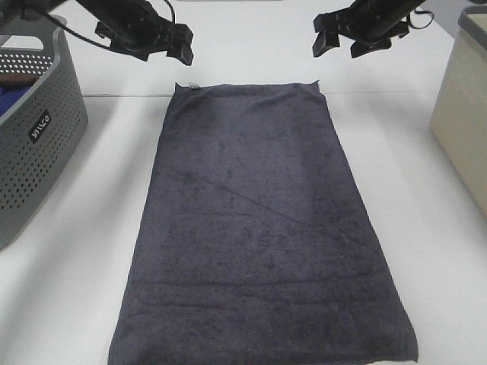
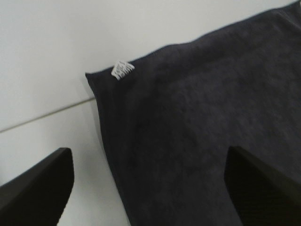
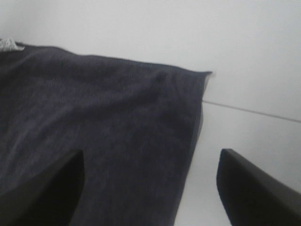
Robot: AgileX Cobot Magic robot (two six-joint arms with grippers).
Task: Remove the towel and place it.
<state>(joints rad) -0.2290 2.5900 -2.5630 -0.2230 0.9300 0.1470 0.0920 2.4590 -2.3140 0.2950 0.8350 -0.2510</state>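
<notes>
From the high camera, I see the towel spread flat and lengthwise on the white desk, its far edge lying along a seam in the surface and its small white tag at the far left corner. My left hand hangs above and just beyond that corner, my right hand above the far right one; both are clear of the cloth with nothing in them. A grey perforated basket stands at the left edge, well apart from the towel, and a beige bin at the right.

Through the left wrist camera, the two dark fingers stand wide apart over the tagged corner, and nothing sits between them.

Through the right wrist camera, the fingers are likewise spread wide over the other far corner, which lies slightly rucked at its tip, empty too.

I judge the placing step as good as finished: the towel is out of the basket, laid smooth, and both hands have let go. Next I would lift both arms straight up and draw them back without catching the far hem.
</notes>
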